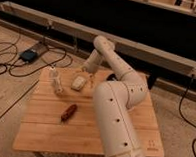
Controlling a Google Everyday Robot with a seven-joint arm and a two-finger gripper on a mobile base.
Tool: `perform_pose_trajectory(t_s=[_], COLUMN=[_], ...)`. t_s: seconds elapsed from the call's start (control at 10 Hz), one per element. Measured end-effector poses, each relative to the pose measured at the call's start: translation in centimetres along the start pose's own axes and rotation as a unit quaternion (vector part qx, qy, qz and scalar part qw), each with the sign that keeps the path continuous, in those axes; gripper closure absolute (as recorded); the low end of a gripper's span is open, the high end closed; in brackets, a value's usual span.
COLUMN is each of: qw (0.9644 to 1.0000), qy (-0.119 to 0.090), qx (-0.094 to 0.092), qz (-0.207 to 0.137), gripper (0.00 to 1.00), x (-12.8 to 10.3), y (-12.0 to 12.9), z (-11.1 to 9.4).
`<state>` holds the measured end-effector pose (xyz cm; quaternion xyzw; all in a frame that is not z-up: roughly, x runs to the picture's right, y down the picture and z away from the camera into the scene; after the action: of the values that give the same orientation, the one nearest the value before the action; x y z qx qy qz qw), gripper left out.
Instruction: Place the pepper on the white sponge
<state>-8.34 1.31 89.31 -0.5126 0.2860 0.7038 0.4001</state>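
The pepper (68,112) is a small dark red-brown piece lying on the wooden table (43,135), left of the middle. The white sponge (78,82) is an off-white oval pad lying near the table's far edge. My gripper (87,75) is at the far side of the table, just right of and above the sponge, well away from the pepper. My white arm (114,114) reaches up from the front and bends back down to it.
A clear bottle with a pale cap (55,81) stands left of the sponge. Cables and a small dark box (30,54) lie on the floor to the left. A low rail and dark wall (143,45) run behind the table.
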Motion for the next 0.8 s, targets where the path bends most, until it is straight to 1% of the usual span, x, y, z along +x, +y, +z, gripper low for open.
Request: perform_pose_trajectory(t_s=[0.5, 0.6, 0.8], qw=[1.0000, 0.9999, 0.9989], qy=[0.000, -0.006, -0.023], qx=[0.001, 0.010, 0.040], qz=[0.000, 0.000, 0.001], gripper=[0.20, 0.20, 0.20], x=[0.00, -0.13, -0.21], y=[0.03, -0.06, -0.19], z=[0.02, -0.08, -0.29])
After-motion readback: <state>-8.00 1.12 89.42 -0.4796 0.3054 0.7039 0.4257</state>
